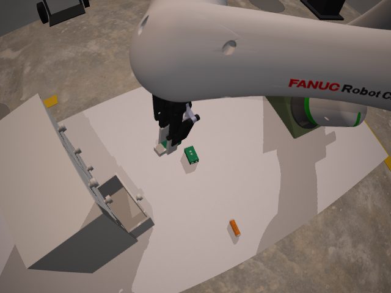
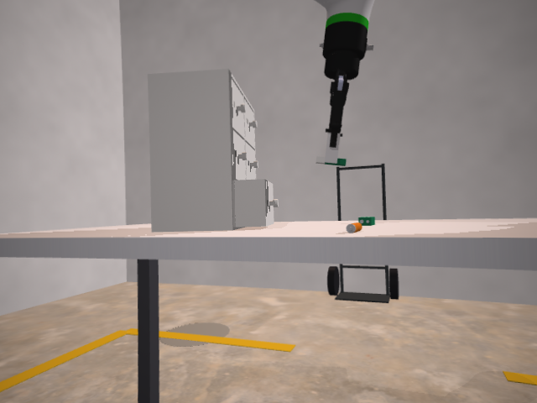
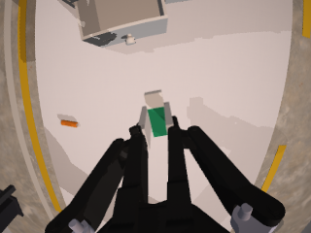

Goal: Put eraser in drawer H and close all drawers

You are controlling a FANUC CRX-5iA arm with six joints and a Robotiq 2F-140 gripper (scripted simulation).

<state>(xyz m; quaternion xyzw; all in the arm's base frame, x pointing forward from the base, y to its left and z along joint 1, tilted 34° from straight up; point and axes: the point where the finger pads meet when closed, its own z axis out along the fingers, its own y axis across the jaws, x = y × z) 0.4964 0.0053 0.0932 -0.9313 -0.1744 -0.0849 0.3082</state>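
The hand (image 2: 331, 149) is closed nearly all the way on the eraser (image 3: 155, 120), a green-and-white block clamped between the fingertips and carried well above the bench (image 2: 260, 249). Below the hand, a green block (image 1: 191, 154) is seen lying on the bench. Farther off, an orange cylinder (image 1: 234, 227) is seen. Beyond the hand, the chest (image 2: 190, 147) is shown with 1 bottom drawer (image 1: 134, 206) pulled out.

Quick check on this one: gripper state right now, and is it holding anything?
Gripper: closed on the green-and-white eraser, held in the air above the table, with the open drawer ahead of it.
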